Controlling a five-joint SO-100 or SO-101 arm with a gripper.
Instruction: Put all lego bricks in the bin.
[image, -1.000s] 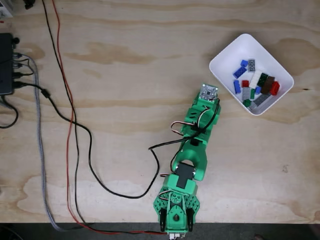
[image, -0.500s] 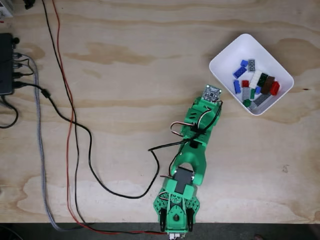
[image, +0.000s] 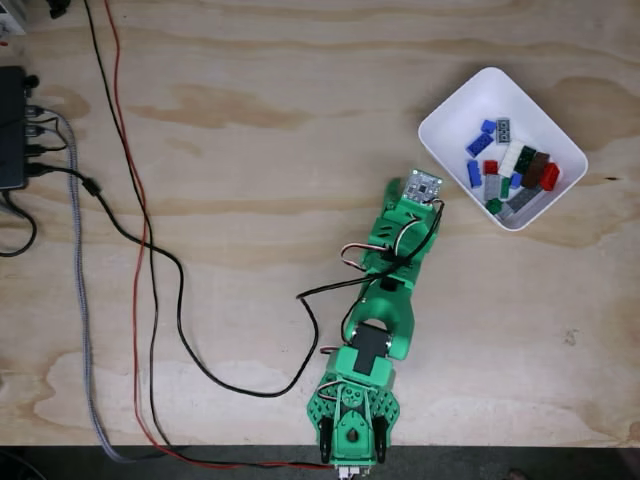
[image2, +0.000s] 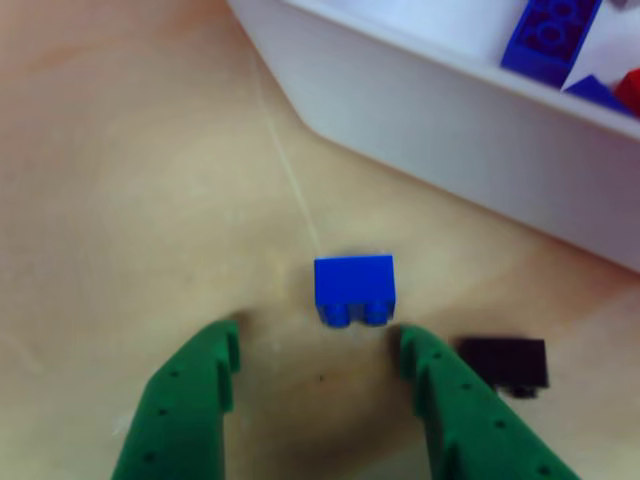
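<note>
Jaws (image2: 315, 350) apart — square blue brick (image2: 354, 288) between.

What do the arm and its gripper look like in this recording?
The arm is bright green plastic with black motors set into its joints. Thin black, red and white wires loop along it, and a black cable runs off across the table. A small square circuit board sits at its tip. In the other view, the gripper has two thick green fingers dotted with small holes.
</note>
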